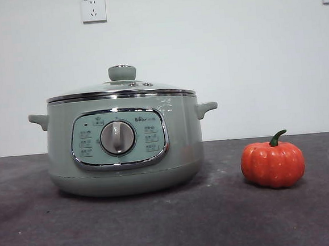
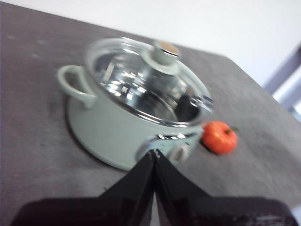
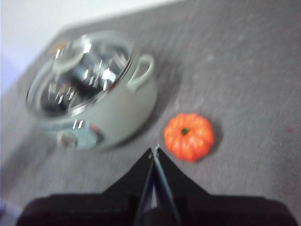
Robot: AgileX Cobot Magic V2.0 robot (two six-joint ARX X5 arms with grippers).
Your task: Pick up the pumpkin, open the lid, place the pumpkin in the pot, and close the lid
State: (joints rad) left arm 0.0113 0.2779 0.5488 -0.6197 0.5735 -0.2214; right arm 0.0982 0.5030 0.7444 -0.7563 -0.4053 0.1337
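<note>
The pale green pot [image 1: 124, 143] stands on the dark table, left of centre in the front view, with the lid [image 1: 121, 91] resting on it and its knob [image 1: 122, 73] on top. The small orange pumpkin [image 1: 272, 163] with a green stem sits on the table to the pot's right, apart from it. Neither arm shows in the front view. My left gripper [image 2: 154, 153] is shut and hovers high over the table on the pot's [image 2: 127, 117] control-panel side. My right gripper [image 3: 154, 150] is shut too, high above the table close to the pumpkin [image 3: 189, 136].
Two wall sockets [image 1: 93, 9] are on the white wall behind the table. The dark table [image 1: 172, 225] stretches bare in front of the pot and pumpkin. The table's far edge [image 2: 263, 80] and something pale beyond it show in the left wrist view.
</note>
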